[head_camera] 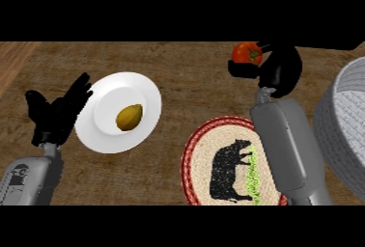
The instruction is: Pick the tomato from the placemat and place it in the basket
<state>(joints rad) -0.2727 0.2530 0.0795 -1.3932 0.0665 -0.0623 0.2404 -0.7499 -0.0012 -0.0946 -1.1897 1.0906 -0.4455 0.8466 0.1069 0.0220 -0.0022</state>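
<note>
Nearest you, the two grey forearms come up from the lower edge. The right forearm (288,149) crosses the right side of the placemat (206,164) and hides part of its rim. The left forearm (28,181) sits in the lower left corner.

Start at the right hand's fingers (244,69): they are curled round the tomato (247,52), with the rest of the black right hand (281,67) just to its right. You hold the tomato off the placemat, beyond its far rim and to the left of the basket (342,120), not over it. The basket's grey woven wall fills the right edge, just beside your forearm.

Your left hand (57,113) rests open at the left, fingers up, and in this view it overlaps the left rim of a white plate (107,135). On the plate lies a small yellow-brown oval thing (129,117).

The round placemat has a red border, a black animal silhouette (230,171) and a green streak (249,169) along the silhouette's right side. A small mark (20,170) on the left forearm is too small to read. The brown counter (185,67) lies under it all.
</note>
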